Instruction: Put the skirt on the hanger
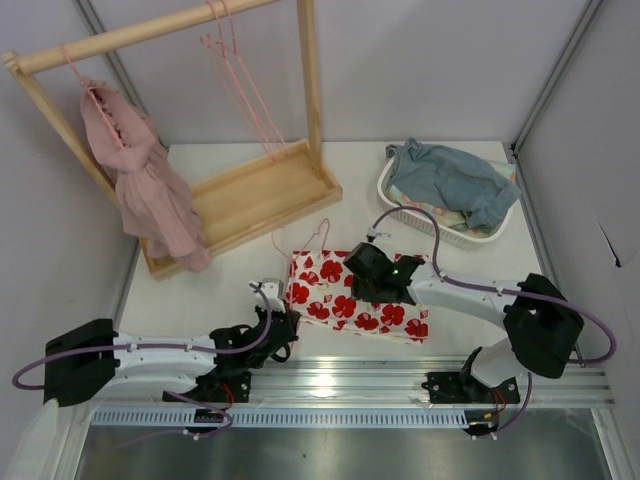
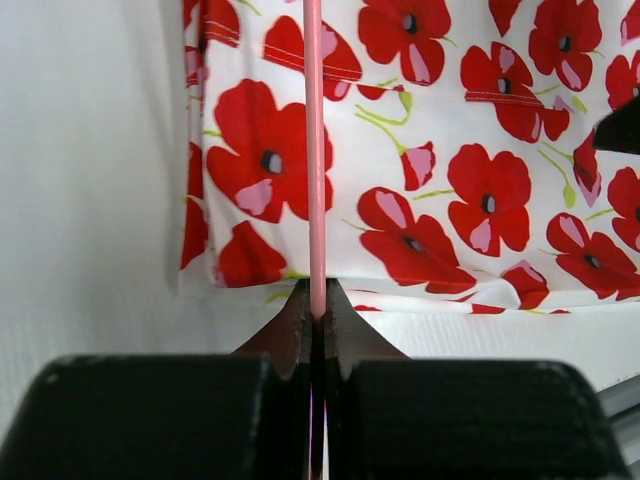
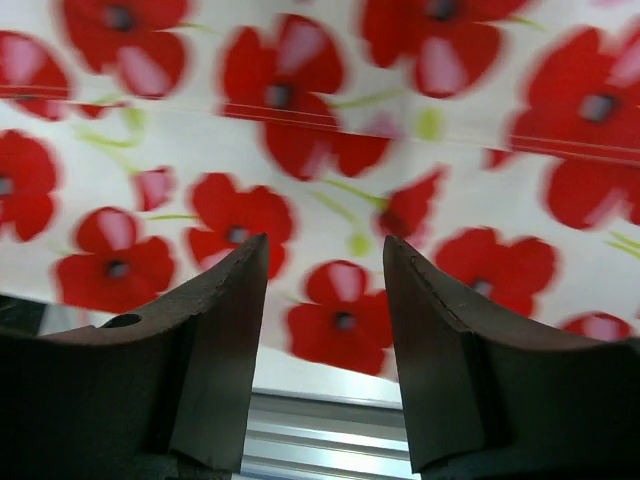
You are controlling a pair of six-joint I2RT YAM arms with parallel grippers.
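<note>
The skirt (image 1: pixel 335 300) lies flat on the bench (image 1: pixel 230 300) in the near middle, just near of the wooden rack (image 1: pixel 255 195). The hanger (image 2: pixel 314 150) lies at the skirt's left end, with its hook poking out on the far side. The left pincer (image 2: pixel 317 306) is pressed together on the thin pink wire, right at the skirt's near-left edge. The right pincer (image 3: pixel 325 290) hangs over the flowered cloth with its fingers spread and nothing between them. The step in hand looks like taking up the skirt's edge so that the hanger can be fed in. To do it well, the right pincer should come down on a single layer of that edge, close to the wire, and lift only enough to open a mouth. The left should hold the wire level and steady, since so thin a rod could twist in the grip. Whether the wire lies over the cloth or inside it I cannot tell.
</note>
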